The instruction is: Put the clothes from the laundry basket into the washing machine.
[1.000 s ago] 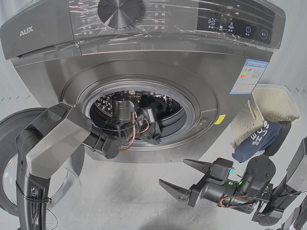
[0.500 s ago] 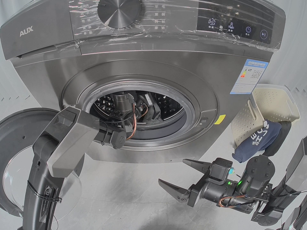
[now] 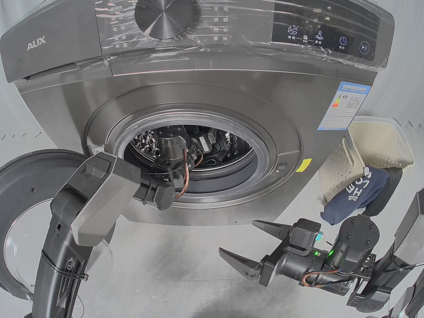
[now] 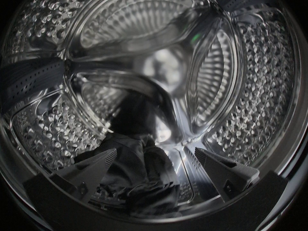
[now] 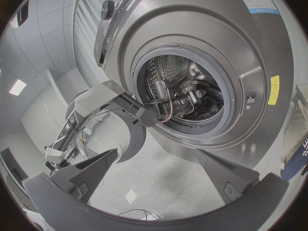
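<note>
My left arm [image 3: 174, 149] goes through the washing machine's round opening [image 3: 265, 155]. Inside the steel drum [image 4: 263, 90], my left gripper [image 4: 155, 150] is open. A dark crumpled garment [image 4: 141, 174] lies on the drum's bottom, below and between the fingers, and touches neither. The same dark garment [image 5: 208, 108] shows through the opening in the right wrist view. My right gripper [image 3: 237, 236] hangs open and holds nothing, low over the floor in front of the machine. At the right stands the cream laundry basket [image 3: 384, 142] with a navy printed garment [image 3: 355, 195] draped over its front.
The machine's door [image 3: 22, 191] stands swung open at the left, beside my left arm. A black piece of clothing [image 3: 391, 186] lies behind the navy one in the basket. Bare grey floor [image 3: 176, 261] stretches between the machine and my right gripper.
My left gripper has gone deeper into the drum and let go of the dark garment, which hung at the opening's lip a second ago. The right arm has not moved.
</note>
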Robot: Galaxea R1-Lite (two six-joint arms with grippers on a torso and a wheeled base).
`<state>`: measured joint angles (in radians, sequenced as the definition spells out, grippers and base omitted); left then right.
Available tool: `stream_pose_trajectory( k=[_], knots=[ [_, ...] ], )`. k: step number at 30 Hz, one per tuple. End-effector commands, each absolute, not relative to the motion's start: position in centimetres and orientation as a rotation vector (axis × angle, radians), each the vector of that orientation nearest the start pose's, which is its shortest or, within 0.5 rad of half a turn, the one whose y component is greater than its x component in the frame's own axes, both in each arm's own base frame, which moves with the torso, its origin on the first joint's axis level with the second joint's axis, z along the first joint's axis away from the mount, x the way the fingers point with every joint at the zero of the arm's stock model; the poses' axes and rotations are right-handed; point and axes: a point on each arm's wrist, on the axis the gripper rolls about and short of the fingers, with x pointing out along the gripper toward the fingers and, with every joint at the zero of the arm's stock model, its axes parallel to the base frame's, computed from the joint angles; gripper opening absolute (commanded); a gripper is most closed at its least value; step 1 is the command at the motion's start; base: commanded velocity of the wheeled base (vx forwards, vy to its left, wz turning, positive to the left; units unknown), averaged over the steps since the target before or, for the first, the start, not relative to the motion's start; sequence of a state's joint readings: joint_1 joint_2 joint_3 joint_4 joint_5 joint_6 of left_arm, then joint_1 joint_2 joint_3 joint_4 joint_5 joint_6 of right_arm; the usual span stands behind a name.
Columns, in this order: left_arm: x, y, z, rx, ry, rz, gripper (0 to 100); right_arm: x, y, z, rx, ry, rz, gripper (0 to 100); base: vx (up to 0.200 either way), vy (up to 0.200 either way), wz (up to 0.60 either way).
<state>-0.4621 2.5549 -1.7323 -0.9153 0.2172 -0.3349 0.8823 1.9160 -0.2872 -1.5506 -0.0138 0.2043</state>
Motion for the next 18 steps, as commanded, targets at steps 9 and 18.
stream_pose_trajectory(
  k=[9, 18],
  knots=[
    [40.9, -23.7, 8.9, -0.219, 0.097, -0.369, 100, 17.0, 20.6, 9.5, 0.156, 0.164, 0.856, 100, 0.0, 0.0, 0.0],
    [28.5, -22.3, 10.9, -0.099, 0.122, -0.519, 100, 16.5, 20.0, 9.2, 0.141, 0.187, 0.852, 100, 0.0, 0.0, 0.0]
  ],
)
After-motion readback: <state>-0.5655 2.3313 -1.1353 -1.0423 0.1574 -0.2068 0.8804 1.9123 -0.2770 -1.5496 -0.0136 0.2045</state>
